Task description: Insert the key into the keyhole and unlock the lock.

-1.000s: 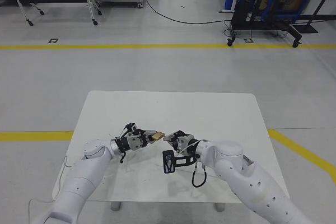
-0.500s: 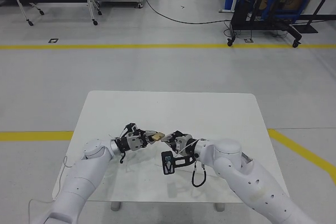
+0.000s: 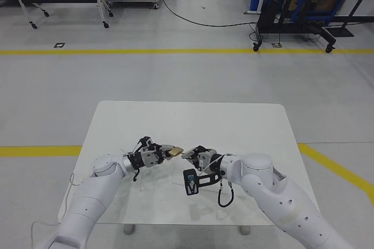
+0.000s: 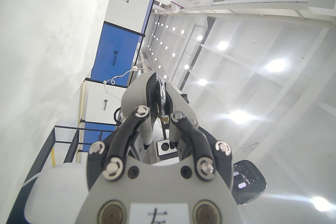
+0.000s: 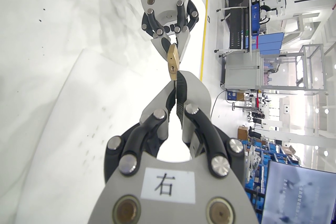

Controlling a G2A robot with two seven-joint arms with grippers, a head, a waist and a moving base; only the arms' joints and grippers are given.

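A small brass lock [image 3: 174, 150] hangs above the middle of the white table [image 3: 237, 124]. My left gripper [image 3: 164, 153] is shut on it. In the right wrist view the lock [image 5: 173, 62] sticks out from the left gripper's fingers [image 5: 162, 42], with its keyhole face turned toward my right gripper [image 5: 176, 77]. The right gripper [image 3: 188, 152] is shut, its tips touching the lock's lower end just below the keyhole. The key is hidden between its pads. In the left wrist view the lock's metal shackle [image 4: 161, 95] is pinched in my left gripper [image 4: 156, 78].
Both grippers meet a little above the table, near its front half. Bare table top lies behind them and to both sides. The front edge [image 3: 174, 224] runs close under the forearms. Open floor with yellow lines [image 3: 31, 150] surrounds the table.
The right wrist has shifted slightly to the right and turned a little. The left arm and the lock have stayed where they were.
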